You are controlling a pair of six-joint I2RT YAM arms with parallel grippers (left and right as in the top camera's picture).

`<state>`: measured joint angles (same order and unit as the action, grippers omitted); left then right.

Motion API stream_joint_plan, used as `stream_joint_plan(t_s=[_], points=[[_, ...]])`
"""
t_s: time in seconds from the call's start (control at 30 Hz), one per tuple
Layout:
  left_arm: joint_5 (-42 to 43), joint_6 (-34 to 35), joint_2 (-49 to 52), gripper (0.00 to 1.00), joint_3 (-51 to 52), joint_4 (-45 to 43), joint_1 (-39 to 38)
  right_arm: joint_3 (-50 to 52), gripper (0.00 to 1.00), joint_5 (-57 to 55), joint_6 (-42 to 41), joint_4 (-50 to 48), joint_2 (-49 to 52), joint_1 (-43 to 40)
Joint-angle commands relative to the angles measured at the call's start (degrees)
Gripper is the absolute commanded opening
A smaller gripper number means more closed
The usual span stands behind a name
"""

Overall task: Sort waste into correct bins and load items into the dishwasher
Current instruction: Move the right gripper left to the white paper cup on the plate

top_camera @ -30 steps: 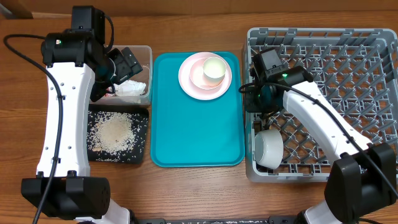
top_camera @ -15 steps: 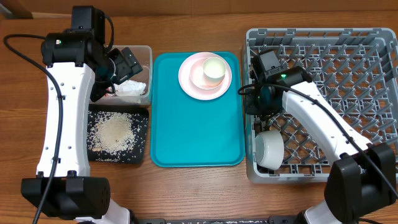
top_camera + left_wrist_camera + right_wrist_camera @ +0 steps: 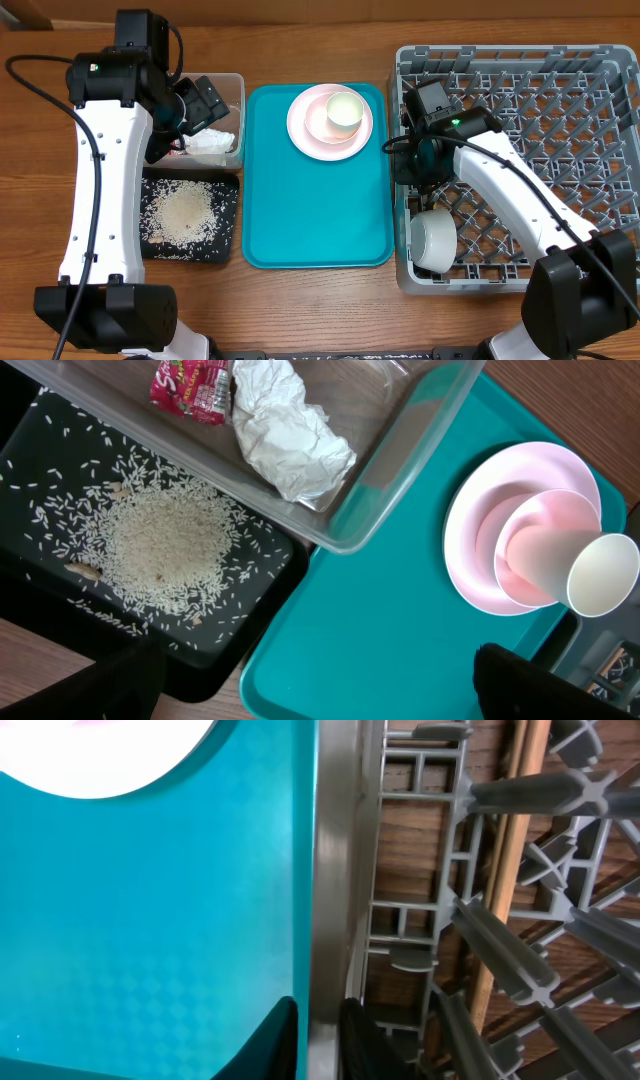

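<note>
Plainly, the right claw (image 3: pixel 316 1036) hangs at the dish rack's (image 3: pixel 500 52) left wall, tips a narrow gap apart with the rim showing between them; whether they pinch it I cannot tell. At its 1 o'clock, the right wrist view shows 2 wooden chopsticks (image 3: pixel 500 870) among the pegs, long axis 12 to 6, hidden under the arm from overhead. The plate (image 3: pixel 305 135) carrying the cup (image 3: pixel 344 111) sits on the teal tray (image 3: pixel 310 210) at this claw's 10 o'clock, nearer it than the left claw (image 3: pixel 320 688), which gapes fully open and empty above the clear tub (image 3: pixel 400 490).
</note>
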<state>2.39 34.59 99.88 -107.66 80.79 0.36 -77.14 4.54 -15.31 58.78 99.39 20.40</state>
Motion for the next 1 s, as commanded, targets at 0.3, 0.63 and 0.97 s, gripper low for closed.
stream_joint_plan(t_s=[0.3,0.63,0.97], points=[[0.02,0.13,-0.42,1.00,-0.83,-0.02,-0.39,-13.77,0.30,2.62,3.91,4.48,-0.07,0.87],[0.02,0.13,-0.39,1.00,-0.83,-0.02,-0.39,-27.36,0.31,6.19,11.80,1.70,0.04,0.96],[0.02,0.13,-0.42,1.00,-0.83,-0.02,-0.39,-27.06,0.35,6.10,15.82,-7.13,8.66,1.86]])
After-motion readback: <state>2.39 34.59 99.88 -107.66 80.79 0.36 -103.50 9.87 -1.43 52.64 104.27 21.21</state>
